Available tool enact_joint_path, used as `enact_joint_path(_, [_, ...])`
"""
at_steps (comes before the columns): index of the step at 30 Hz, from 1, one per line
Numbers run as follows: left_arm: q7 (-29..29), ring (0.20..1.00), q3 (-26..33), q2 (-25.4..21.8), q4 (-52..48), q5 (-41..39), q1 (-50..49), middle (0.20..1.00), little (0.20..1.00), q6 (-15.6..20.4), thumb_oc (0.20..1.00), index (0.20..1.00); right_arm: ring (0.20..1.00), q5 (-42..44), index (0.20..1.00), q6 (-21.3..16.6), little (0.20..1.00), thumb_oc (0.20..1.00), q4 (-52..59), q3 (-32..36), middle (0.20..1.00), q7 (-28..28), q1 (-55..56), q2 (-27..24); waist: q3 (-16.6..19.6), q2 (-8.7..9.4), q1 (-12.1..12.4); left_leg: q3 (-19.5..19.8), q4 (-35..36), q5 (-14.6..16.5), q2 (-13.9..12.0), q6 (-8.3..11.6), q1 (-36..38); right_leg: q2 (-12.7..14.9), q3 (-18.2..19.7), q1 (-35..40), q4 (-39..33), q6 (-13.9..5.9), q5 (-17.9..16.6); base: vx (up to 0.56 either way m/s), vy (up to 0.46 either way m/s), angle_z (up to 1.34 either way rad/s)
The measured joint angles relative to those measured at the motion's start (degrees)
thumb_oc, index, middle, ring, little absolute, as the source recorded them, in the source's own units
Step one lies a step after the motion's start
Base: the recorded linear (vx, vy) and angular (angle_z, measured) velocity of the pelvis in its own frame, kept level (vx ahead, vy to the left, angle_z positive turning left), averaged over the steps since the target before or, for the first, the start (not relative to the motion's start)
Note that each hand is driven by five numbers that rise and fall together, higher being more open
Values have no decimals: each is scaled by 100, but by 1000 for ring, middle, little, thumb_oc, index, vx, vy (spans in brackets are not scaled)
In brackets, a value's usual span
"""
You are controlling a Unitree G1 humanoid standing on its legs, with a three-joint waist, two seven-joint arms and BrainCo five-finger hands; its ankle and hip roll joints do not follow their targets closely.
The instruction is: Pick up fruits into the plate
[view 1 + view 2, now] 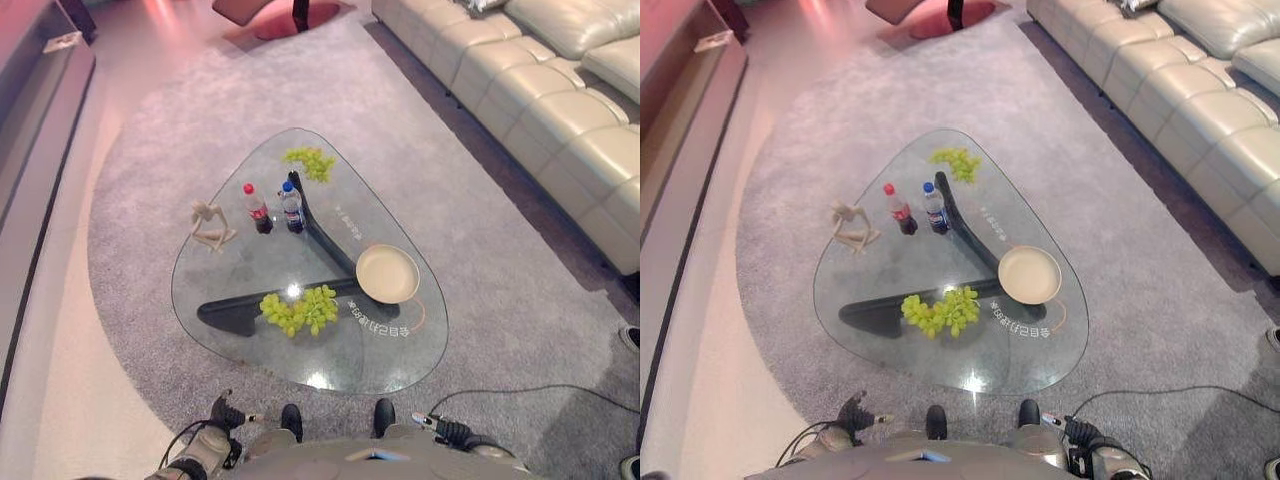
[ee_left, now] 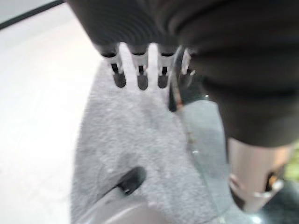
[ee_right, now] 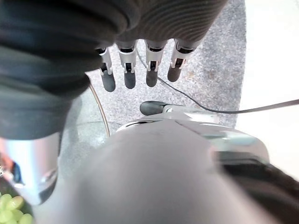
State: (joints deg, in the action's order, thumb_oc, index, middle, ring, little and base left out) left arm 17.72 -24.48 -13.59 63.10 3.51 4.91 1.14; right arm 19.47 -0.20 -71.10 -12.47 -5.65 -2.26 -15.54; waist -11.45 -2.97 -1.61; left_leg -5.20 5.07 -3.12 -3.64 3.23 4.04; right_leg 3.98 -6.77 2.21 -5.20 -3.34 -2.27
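Two grape bunches await; both hands hang relaxed, so we should cradle the near bunch toward the plate.

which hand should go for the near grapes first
Probably the left hand: the near grape bunch lies left of centre, while the empty plate sits toward the right hand. Both hang open, holding nothing.

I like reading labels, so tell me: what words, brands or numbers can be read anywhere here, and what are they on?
White lettering on the glass table beside the plate: upside down, unreadable.
Fainter lettering farther along the glass: too small.
Red-capped bottle label: blurred.
Blue-capped bottle label: blurred.
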Motion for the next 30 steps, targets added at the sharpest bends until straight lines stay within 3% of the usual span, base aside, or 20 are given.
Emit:
enact_joint_path(10, [749, 1000, -385, -425, -1032, 446, 1290, 1000, 1000, 140, 1000, 1000, 1000, 421, 1000, -53, 1000, 1000, 499, -233, 1000, 12, -797, -172, -888, -172, -197, -121, -74, -66, -19, -8, -374, -30, 159, -402, 22, -2, -168, -70, 20, -9])
enact_joint_path(18, [1200, 1000, -829, -1460, -1745, 1173, 2613, 1000, 1000, -310, 1000, 1000, 1000, 884, 1000, -73, 1000, 1000, 1096, -566, 1000, 41, -1206, -453, -1836, -171, -438, -284, -303, -79, -46, -4, -919, -49, 361, -1167, 454, 8, -180, -66, -30, -13])
enact_joint_path(25, [1166, 1000, -880, -1763, -1469, 1701, 3727, 1000, 1000, -771, 1000, 1000, 1000, 1237, 1000, -86, 1000, 1000, 1131, -644, 1000, 82, -1468, -440, -1963, -133, -517, -400, -481, -100, -37, -9, -1527, -39, 522, -1970, 880, 8, -178, -16, -63, -11])
enact_joint_path(30, [964, 1000, -1275, -1784, -959, 2145, 4418, 1000, 1000, -1018, 1000, 1000, 1000, 1524, 1000, -148, 1000, 1000, 1197, -652, 1000, 147, -1670, -434, -1969, -114, -624, -466, -605, -137, -30, -27, -1935, -42, 642, -2523, 1211, 8, -177, -8, -47, -9])
